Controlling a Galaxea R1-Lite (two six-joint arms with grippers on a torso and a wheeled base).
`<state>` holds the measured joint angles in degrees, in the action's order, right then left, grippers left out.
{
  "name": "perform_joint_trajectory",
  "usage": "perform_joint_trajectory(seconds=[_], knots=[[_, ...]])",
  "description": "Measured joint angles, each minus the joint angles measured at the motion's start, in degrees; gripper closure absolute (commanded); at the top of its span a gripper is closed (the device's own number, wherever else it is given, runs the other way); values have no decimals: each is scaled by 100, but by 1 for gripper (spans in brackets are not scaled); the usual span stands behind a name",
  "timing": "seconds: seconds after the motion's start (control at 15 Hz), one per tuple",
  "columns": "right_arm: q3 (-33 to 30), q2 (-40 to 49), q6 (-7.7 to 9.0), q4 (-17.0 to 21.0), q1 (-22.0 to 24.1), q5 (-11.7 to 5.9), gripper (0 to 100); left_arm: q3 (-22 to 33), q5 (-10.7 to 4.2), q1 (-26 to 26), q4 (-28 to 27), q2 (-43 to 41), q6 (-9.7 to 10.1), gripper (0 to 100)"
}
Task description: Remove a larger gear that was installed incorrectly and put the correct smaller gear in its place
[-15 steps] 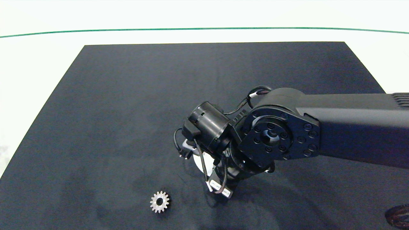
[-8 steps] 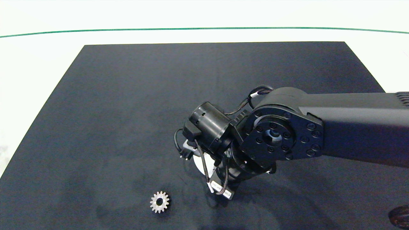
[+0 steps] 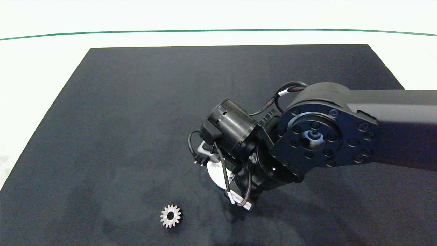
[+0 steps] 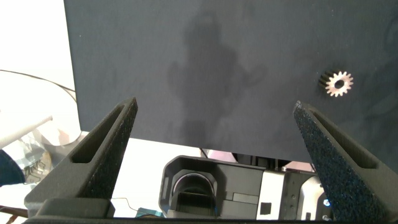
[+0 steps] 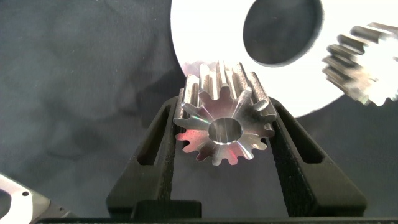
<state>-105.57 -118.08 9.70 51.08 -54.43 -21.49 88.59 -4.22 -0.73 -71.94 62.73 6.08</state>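
My right gripper (image 5: 224, 112) is shut on the larger gear (image 5: 221, 132), a silvery gear with long splayed teeth and a small bore, pinched between both pads. It hangs just above a white disc plate (image 5: 211, 37) with a large round hole. In the head view the right arm's wrist (image 3: 235, 131) hides the gripper and the held gear. The smaller gear (image 3: 170, 216) lies flat on the black mat, in front of and left of the plate (image 3: 215, 172). It also shows in the left wrist view as a smaller gear (image 4: 339, 83). My left gripper (image 4: 214, 106) stands open near the mat's edge, holding nothing.
Another silvery gear (image 5: 367, 62) sits at the plate's edge, partly cut off in the right wrist view. The black mat (image 3: 136, 102) covers most of a white table (image 3: 41, 61), with a green line (image 3: 218, 30) at the back. The left arm is outside the head view.
The right arm has risen and drawn back toward the right, carrying the wrist up over the white plate. The small gear on the mat has not moved.
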Motion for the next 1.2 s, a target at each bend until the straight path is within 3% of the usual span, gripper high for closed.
perform_joint_trajectory(seconds=[0.13,0.33,0.67,1.2], knots=[[72,179,-50,-1,-33,-2,100,0,1,11,0,0,2,0],[378,490,-268,0,-59,-15,100,0,4,13,0,-9,0,0],[1646,1287,-401,-155,79,-11,100,0,4,21,0,-30,2,0],[4334,2197,-478,-2139,650,49,100,0,4,89,0,-85,0,0]])
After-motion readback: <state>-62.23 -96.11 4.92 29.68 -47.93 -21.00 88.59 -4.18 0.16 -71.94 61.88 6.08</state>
